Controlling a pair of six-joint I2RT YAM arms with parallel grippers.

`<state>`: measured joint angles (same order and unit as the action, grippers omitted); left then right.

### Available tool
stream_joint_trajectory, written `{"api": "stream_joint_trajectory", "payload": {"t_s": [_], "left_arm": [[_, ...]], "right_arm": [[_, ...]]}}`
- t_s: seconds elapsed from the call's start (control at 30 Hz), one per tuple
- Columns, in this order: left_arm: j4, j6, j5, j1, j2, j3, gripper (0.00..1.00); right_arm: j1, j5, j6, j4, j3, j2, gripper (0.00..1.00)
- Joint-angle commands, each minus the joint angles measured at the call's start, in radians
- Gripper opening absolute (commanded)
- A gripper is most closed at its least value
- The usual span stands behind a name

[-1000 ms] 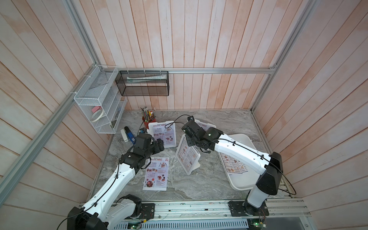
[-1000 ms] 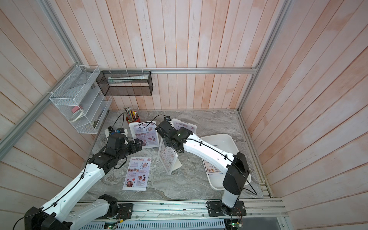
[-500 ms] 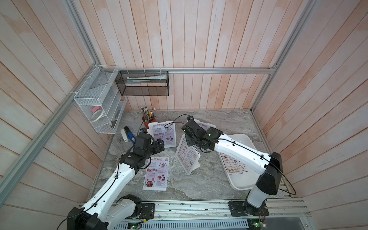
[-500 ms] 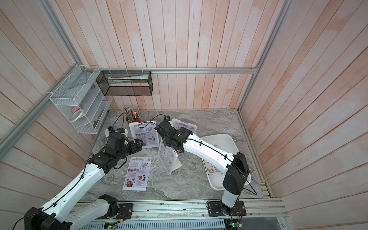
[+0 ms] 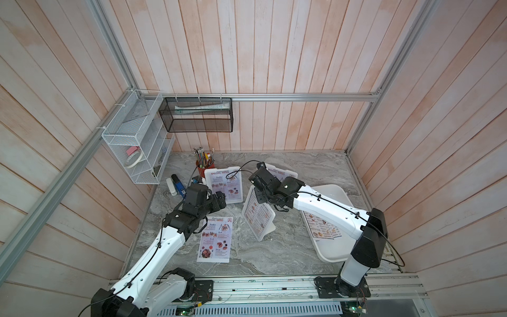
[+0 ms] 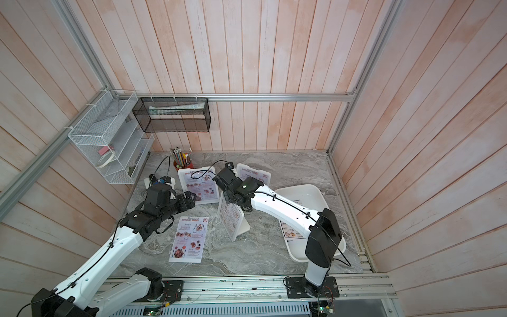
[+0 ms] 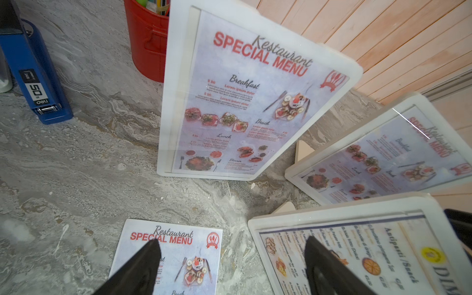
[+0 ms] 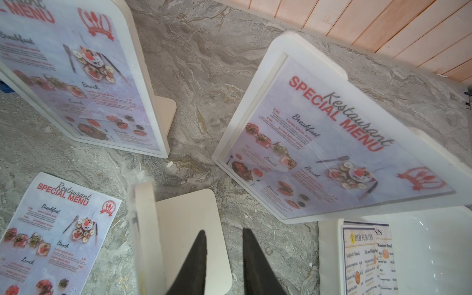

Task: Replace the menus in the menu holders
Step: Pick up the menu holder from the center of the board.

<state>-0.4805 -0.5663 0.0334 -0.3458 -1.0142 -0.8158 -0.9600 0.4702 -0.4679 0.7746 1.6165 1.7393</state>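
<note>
Three white menu holders stand on the marble table. Red-headed Special Menu sheets fill the back-left holder (image 5: 222, 169) and the back-right holder (image 8: 304, 48). The middle holder (image 5: 270, 228) carries a Dim Sum Inn menu (image 7: 357, 245). A loose Special Menu sheet (image 5: 215, 238) lies flat in front. My left gripper (image 7: 232, 245) hovers open above that sheet and the middle holder's corner. My right gripper (image 8: 224, 255) hangs behind the middle holder's top edge (image 8: 145, 229), over its back foot. Its jaws stand narrowly apart with nothing between them.
A large white tray (image 5: 329, 255) at the right holds a Dim Sum Inn sheet (image 5: 321, 227). A red pencil cup (image 5: 204, 166) and a blue stapler (image 5: 179, 186) stand at the back left. A white wire shelf (image 5: 137, 148) and a black mesh basket (image 5: 196, 115) hang on the walls.
The right gripper's jaws have parted a little. Both arms, the holders and the sheets stay where they were.
</note>
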Motion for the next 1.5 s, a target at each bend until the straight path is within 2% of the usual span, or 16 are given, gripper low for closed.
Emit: {"api": "stream_joint_trajectory", "payload": {"t_s": [0.0, 0.17, 0.27, 0.33, 0.5, 0.6, 0.73, 0.83, 1.1, 1.47], "left_arm": [[-0.009, 0.024, -0.018, 0.006, 0.008, -0.034, 0.90], [0.005, 0.035, -0.052, 0.001, -0.018, -0.042, 0.90], [0.008, 0.038, -0.052, -0.002, -0.031, -0.049, 0.90], [0.008, 0.043, -0.053, -0.003, -0.036, -0.052, 0.90], [0.003, 0.063, -0.095, -0.003, -0.058, -0.066, 0.90], [0.000, 0.064, -0.106, -0.012, -0.084, -0.080, 0.90], [-0.009, 0.065, -0.101, -0.021, -0.085, -0.087, 0.90], [-0.035, 0.070, -0.089, -0.032, -0.090, -0.109, 0.90], [-0.076, 0.078, -0.067, -0.044, -0.083, -0.136, 0.90], [-0.090, 0.086, -0.044, -0.045, -0.090, -0.156, 0.90]], "right_arm": [[0.001, 0.005, -0.004, -0.005, 0.007, -0.020, 0.28], [0.029, -0.042, 0.014, -0.025, -0.007, -0.101, 0.34], [0.064, -0.128, 0.030, -0.053, -0.048, -0.177, 0.38], [0.080, -0.214, 0.054, -0.092, -0.096, -0.242, 0.42], [0.109, -0.544, 0.115, -0.211, -0.273, -0.454, 0.52], [0.109, -0.630, 0.090, -0.251, -0.373, -0.536, 0.55], [0.109, -0.661, 0.071, -0.278, -0.484, -0.557, 0.56], [0.109, -0.635, 0.066, -0.303, -0.545, -0.553, 0.57], [0.102, -0.620, 0.071, -0.366, -0.606, -0.517, 0.57], [0.087, -0.601, 0.073, -0.381, -0.610, -0.485, 0.36]]}}
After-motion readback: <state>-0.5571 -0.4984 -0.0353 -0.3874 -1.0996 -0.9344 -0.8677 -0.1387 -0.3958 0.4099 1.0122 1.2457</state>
